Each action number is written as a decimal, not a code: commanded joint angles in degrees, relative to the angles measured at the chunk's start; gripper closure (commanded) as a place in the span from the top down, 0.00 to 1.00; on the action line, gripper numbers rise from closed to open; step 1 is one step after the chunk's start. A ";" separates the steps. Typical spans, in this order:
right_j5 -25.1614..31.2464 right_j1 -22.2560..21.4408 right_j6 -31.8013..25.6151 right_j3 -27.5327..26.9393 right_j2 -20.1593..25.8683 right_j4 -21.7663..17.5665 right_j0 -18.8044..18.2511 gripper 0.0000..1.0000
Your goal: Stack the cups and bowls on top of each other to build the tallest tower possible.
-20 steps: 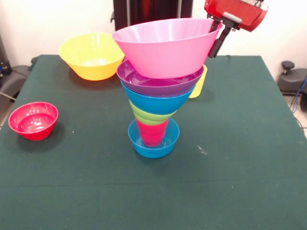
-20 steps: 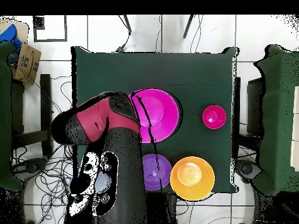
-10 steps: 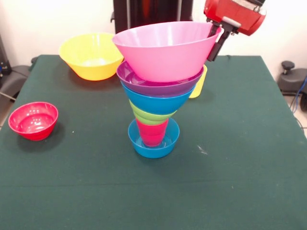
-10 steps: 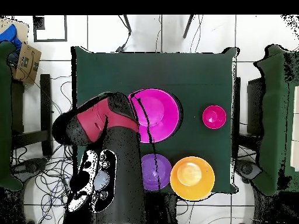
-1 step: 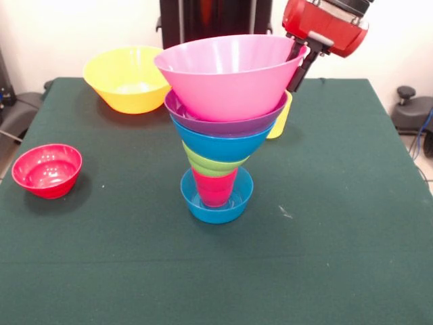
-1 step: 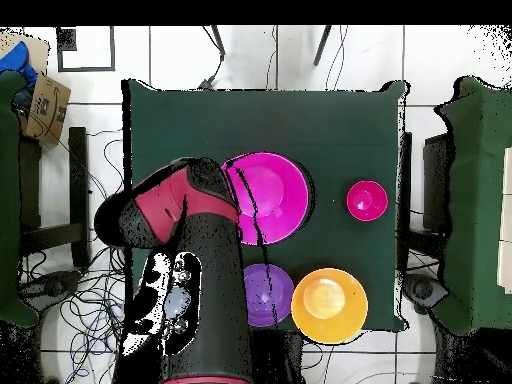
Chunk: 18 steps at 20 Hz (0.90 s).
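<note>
Pink bowl (image 5: 230, 74) tops the tower (image 5: 218, 149), its rim pinched by the gripper (image 5: 300, 62).

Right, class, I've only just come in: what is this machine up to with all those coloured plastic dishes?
A red and black robot arm's gripper is at the rim of a large pink plastic bowl that tops the tower. Below it sit a purple bowl, a blue bowl, a lime green bowl, a red ribbed cup and a small blue base bowl. A large yellow bowl and small red bowl wait on the green table.
</note>
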 commanded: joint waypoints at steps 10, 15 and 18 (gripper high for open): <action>3.61 1.00 -16.08 4.71 8.84 -3.08 -3.48 0.00; 4.08 0.92 -16.43 4.51 9.11 -3.65 -3.63 0.00; 4.05 0.84 -16.95 4.56 9.74 -3.39 -4.14 0.00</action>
